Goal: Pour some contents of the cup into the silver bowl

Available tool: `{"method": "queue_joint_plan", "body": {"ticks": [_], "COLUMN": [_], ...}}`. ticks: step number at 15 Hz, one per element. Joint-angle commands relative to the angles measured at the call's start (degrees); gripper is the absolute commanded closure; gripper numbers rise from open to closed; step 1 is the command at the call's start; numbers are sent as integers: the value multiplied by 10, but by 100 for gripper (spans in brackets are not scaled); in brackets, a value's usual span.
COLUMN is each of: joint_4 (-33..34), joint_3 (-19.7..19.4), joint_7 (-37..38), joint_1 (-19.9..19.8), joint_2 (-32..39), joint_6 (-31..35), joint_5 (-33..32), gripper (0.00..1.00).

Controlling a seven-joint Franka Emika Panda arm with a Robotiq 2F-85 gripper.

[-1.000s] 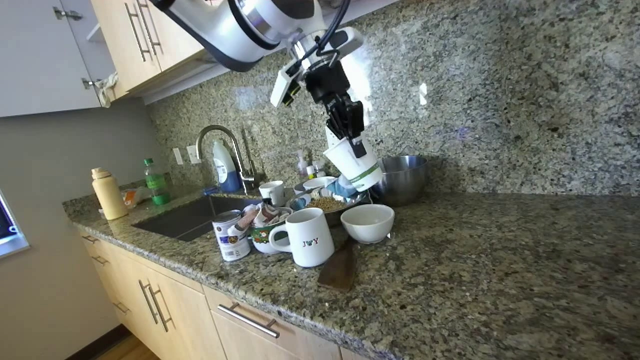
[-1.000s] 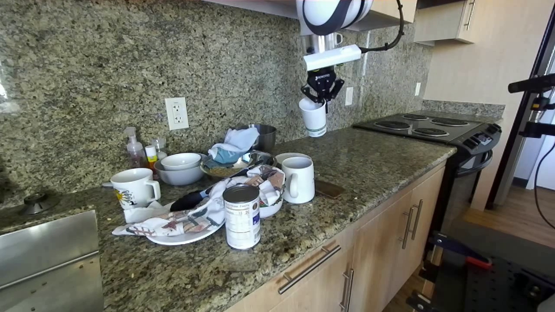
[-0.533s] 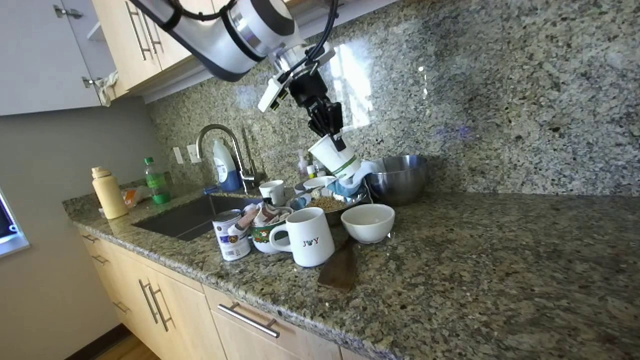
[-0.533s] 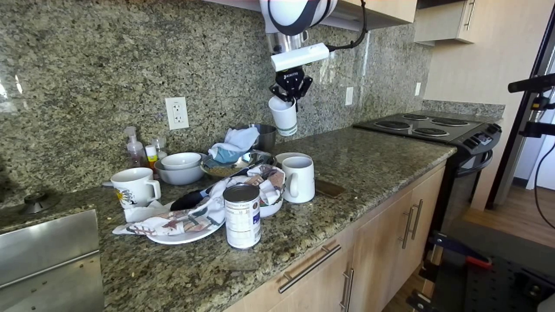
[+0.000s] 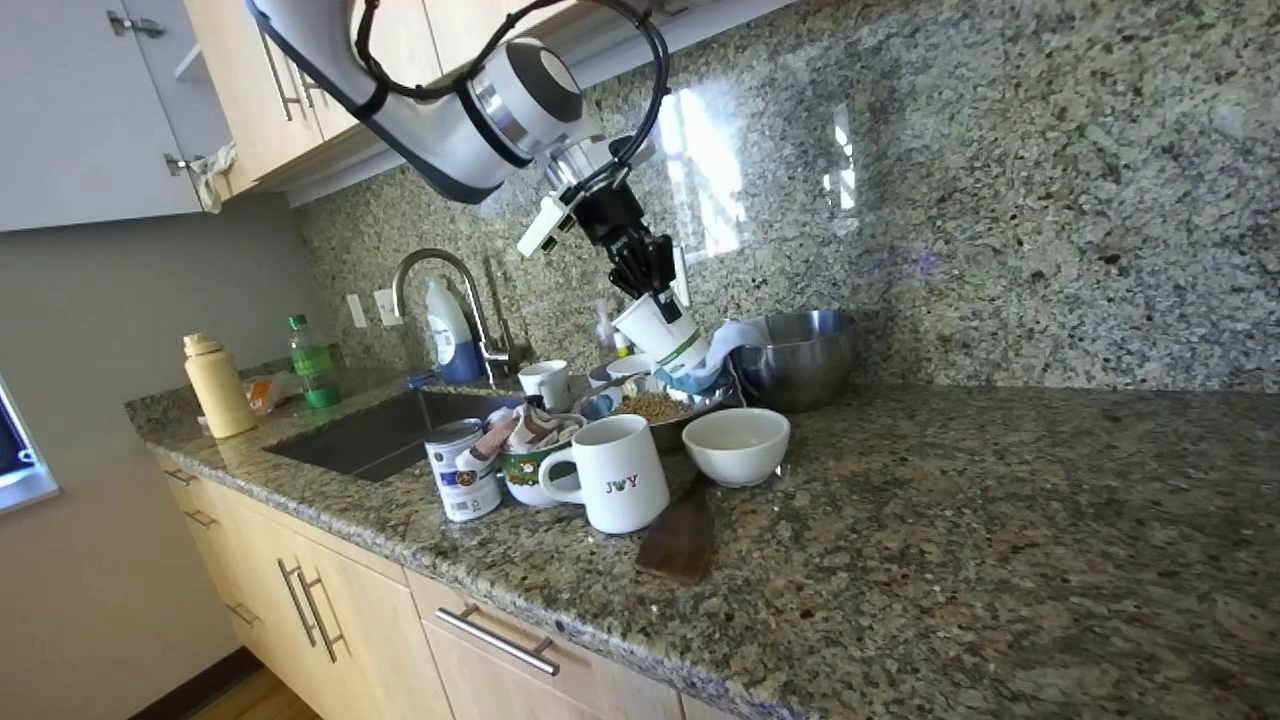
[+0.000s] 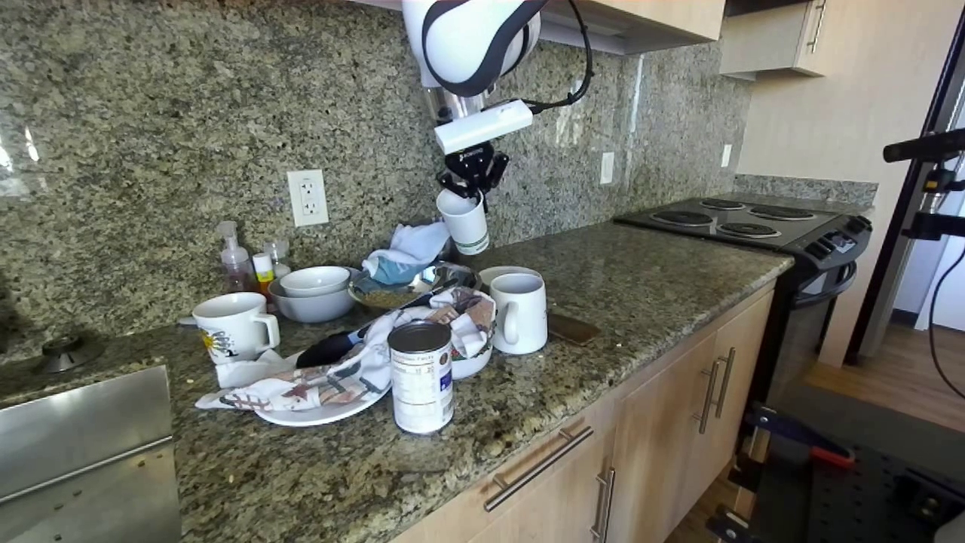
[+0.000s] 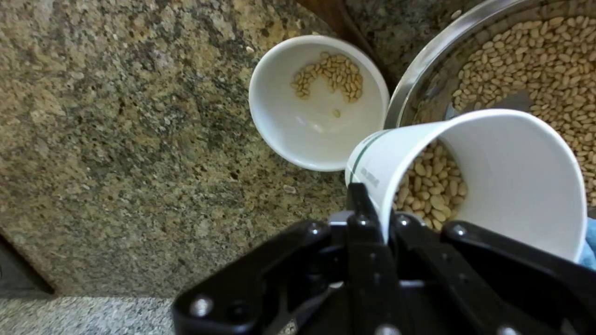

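Tapered cup [image 7: 517, 174] w/ oval grains [image 7: 434, 186]

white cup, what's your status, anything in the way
Fingers shut on cup. Cup tilted, grains inside. Cloth partly over shallow metal bowl, may get in the way.

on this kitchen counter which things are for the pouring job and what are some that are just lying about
For the job:
cup
grains inside it
gripper, holding it
silver bowl, probably the one with grains

Just lying about:
JOY mug
white bowl by that mug
can
wooden spatula
yellow bottle
deep metal bowl, probably
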Motion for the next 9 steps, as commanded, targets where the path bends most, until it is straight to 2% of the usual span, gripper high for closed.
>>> {"method": "queue_joint_plan", "body": {"ticks": [1, 9], "joint_4": [40, 68], "joint_3": [-12, -15], "joint_7": [16, 71], "joint_1": [24, 71], "joint_2": [25, 68], "joint_6": [-40, -116], "joint_5": [-35, -138], "gripper": [100, 100]}}
